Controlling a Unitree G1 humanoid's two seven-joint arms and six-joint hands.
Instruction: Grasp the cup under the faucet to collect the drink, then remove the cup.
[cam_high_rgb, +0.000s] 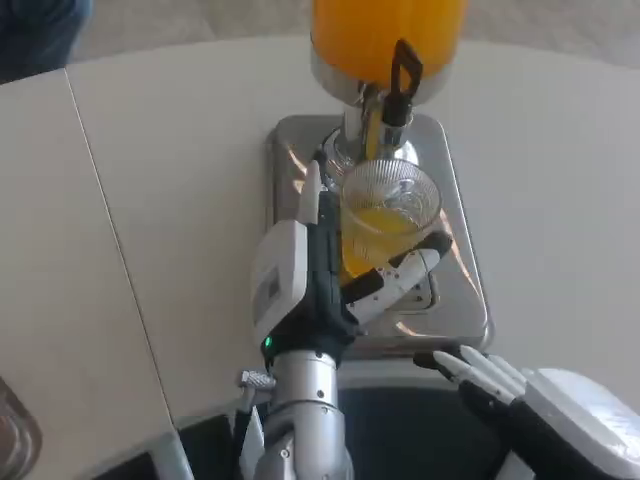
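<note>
a: what is seen at the far left?
b: a seam in the white table (150, 150) is seen running from the far edge toward the near edge, and a blurred glassy object is caught at the bottom left corner; what it is cannot be told.
a: and the left hand (320, 270)?
b: it is raised from the silver forearm near the middle, and the cup (388, 215) is grasped by it; one finger is laid up along the cup's left side and another is wrapped across the front near its base.
a: where is the cup placed?
b: it is held upright over the shiny metal tray (465, 290), just below the black-handled faucet (400, 85). orange drink is seen in its lower part. the orange tank of the dispenser (385, 35) is seen directly behind.
a: and on the right?
b: the right hand (505, 385) is kept low at the table's near edge, just beside the tray's corner, nothing held, its fingers loosely released and pointed left.
</note>
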